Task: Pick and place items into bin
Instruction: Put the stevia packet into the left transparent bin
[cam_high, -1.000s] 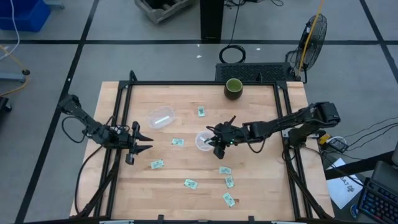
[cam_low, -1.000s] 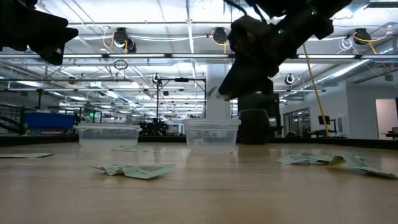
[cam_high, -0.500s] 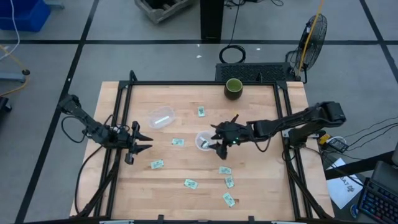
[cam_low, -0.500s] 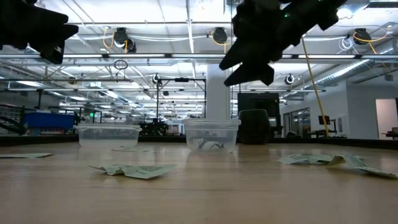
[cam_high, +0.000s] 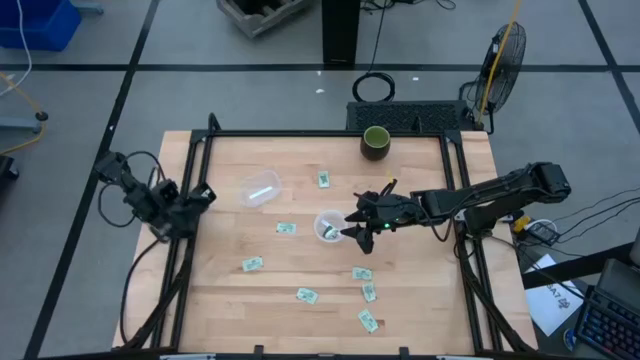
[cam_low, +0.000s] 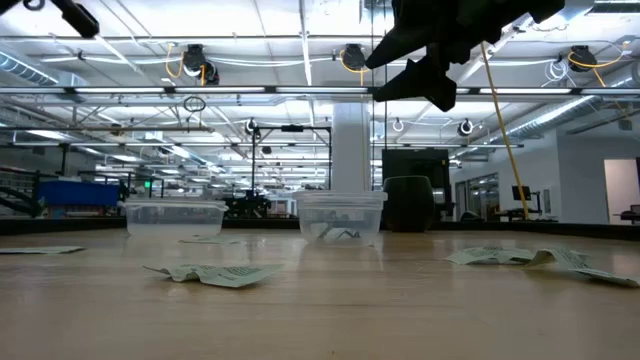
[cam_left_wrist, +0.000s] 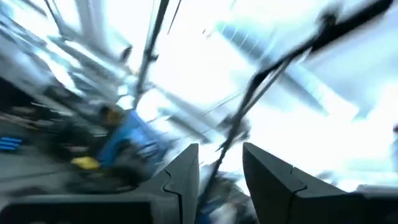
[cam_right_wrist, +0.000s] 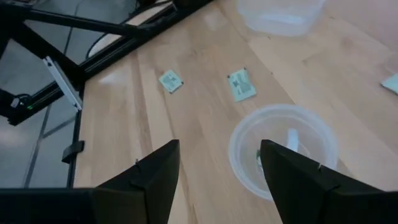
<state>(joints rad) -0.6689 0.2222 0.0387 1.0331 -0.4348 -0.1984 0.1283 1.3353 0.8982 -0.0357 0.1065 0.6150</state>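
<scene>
Right gripper (cam_high: 355, 226) is hanging open and empty just beside the small clear round plastic cup (cam_high: 327, 226), which has a light green and white flat packet (cam_right_wrist: 291, 140) in it. We're between picks; next we're heading for the packets (cam_high: 362, 274) near the cup, needing a flat pinch.

The table (cam_high: 300, 255) is light wood with visible grain, smooth and faintly glossy in the low view. Its frame (cam_high: 320, 134) is matt black metal. The two cups (cam_right_wrist: 283, 152) (cam_high: 259, 188) are clear, glossy plastic. The packets (cam_high: 306, 296) look like thin, slightly crinkled paper or foil. The right gripper (cam_right_wrist: 217, 180) fingers (cam_right_wrist: 155, 177) are matt dark plastic.
</scene>
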